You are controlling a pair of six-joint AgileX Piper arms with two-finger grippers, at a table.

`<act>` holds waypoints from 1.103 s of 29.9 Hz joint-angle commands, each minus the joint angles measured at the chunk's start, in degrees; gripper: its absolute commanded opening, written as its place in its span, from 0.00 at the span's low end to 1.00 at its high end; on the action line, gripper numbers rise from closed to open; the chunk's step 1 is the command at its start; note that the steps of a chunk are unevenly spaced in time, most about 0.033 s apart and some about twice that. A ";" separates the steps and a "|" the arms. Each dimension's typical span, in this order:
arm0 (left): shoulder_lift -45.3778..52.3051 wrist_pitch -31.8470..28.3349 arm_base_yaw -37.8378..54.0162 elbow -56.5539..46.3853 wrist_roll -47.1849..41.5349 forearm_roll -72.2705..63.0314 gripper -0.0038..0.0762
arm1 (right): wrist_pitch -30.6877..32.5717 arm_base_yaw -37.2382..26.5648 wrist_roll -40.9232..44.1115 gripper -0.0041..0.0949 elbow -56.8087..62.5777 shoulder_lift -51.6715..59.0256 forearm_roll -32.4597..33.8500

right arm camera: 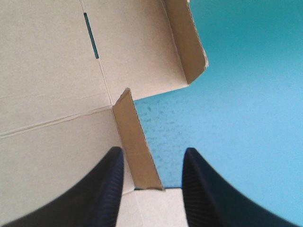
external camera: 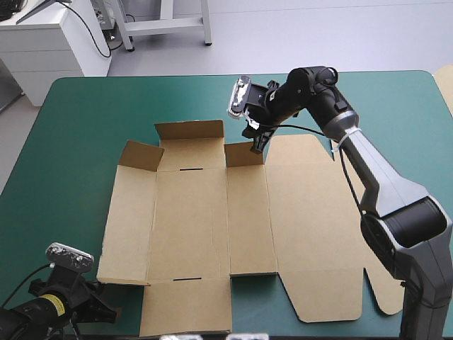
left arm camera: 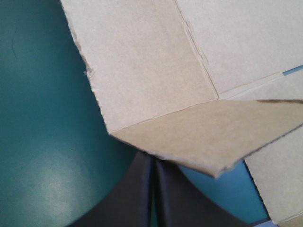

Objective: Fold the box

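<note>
At box point(external camera: 212, 234) far edge: R claw point(right arm camera: 154, 153) part-open above flap point(right arm camera: 137, 142); L claw point(left arm camera: 152, 165) closed.

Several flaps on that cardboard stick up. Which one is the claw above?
The rightmost raised flap on the far edge of the box: it stands below the open right claw. The middle flap and left flap stand alone.

Left gripper point(left arm camera: 152, 163) hangs back low, fingers pinched together; right gripper point(right arm camera: 151, 156) reaches way forward, fingers spread apart.
</note>
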State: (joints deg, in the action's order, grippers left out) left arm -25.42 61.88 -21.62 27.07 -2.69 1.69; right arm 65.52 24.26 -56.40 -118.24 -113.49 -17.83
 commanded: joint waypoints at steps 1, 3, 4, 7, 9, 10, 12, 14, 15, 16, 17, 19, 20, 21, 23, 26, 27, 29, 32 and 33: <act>-0.42 -2.26 -0.01 1.42 -0.31 -0.12 0.04 | 0.82 -0.70 6.59 0.18 -2.02 4.84 2.79; -0.42 -2.26 -0.01 1.42 -0.31 -0.12 0.04 | 2.09 -1.54 9.90 0.05 -2.02 5.14 4.10; -0.42 -2.26 -0.01 1.42 -0.31 -0.12 0.04 | 3.06 -1.94 11.61 0.02 -2.02 5.23 4.33; -0.42 -2.26 -0.01 1.42 -0.31 -0.12 0.04 | 5.07 -3.44 16.64 0.03 -2.02 5.51 4.78; -0.42 -2.26 -0.01 1.42 -0.31 -0.12 0.04 | 5.33 -4.72 20.54 0.03 -2.02 5.71 5.23; -0.42 -2.26 -0.01 1.42 -0.31 -0.12 0.04 | 5.48 -5.58 22.39 0.03 -2.02 6.00 5.34; -0.42 -2.26 -0.01 1.42 -0.31 -0.12 0.04 | 5.64 -7.48 26.16 0.03 -2.02 6.40 5.23; -0.42 -2.26 -0.01 1.42 -0.31 -0.12 0.04 | 5.64 -9.47 29.87 0.03 -2.02 7.12 5.23; -0.42 -2.26 -0.01 1.42 -0.31 -0.12 0.04 | 5.73 -10.29 31.29 0.03 -2.02 7.39 5.23; -0.42 -2.26 -0.01 1.42 -0.31 -0.12 0.04 | 5.73 -11.24 32.57 0.03 -2.02 7.94 4.96; -0.42 -2.26 -0.01 1.42 -0.31 -0.12 0.04 | 5.73 -12.05 33.60 0.03 -2.02 8.64 4.69; -0.42 -2.26 -0.01 1.42 -0.31 -0.12 0.04 | 5.73 -13.15 34.46 0.03 -2.02 9.99 4.59; -0.42 -2.26 -0.01 1.42 -0.31 -0.12 0.04 | 5.73 -13.43 34.94 0.03 -1.90 10.77 4.74; -0.42 -2.26 -0.01 1.42 -0.31 -0.12 0.04 | 5.73 -13.57 35.50 0.03 -1.90 11.67 4.74; -0.42 -2.26 -0.01 1.42 -0.31 -0.12 0.04 | 5.73 -13.73 36.15 0.03 -1.90 13.55 4.74; -0.42 -2.26 -0.01 1.42 -0.31 -0.12 0.04 | 5.73 -13.73 36.34 0.03 -0.75 16.33 4.86; -0.42 -2.26 -0.01 1.42 -0.31 -0.12 0.04 | 5.73 -13.73 36.34 0.03 -0.16 17.13 4.86; -0.42 -2.26 -0.01 1.42 -0.31 -0.12 0.04 | 5.73 -13.73 36.34 0.03 2.36 19.29 5.36; -0.42 -2.26 -0.01 1.42 -0.31 -0.12 0.04 | 5.73 -13.73 36.24 0.03 8.29 22.91 6.34; -0.42 -2.26 -0.01 1.42 -0.31 -0.12 0.04 | 5.45 -13.73 35.98 0.03 10.92 23.99 6.48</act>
State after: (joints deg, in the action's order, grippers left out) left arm -25.42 61.89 -21.62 27.07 -2.69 1.69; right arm 71.60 10.93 -20.03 -111.22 -94.57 -11.67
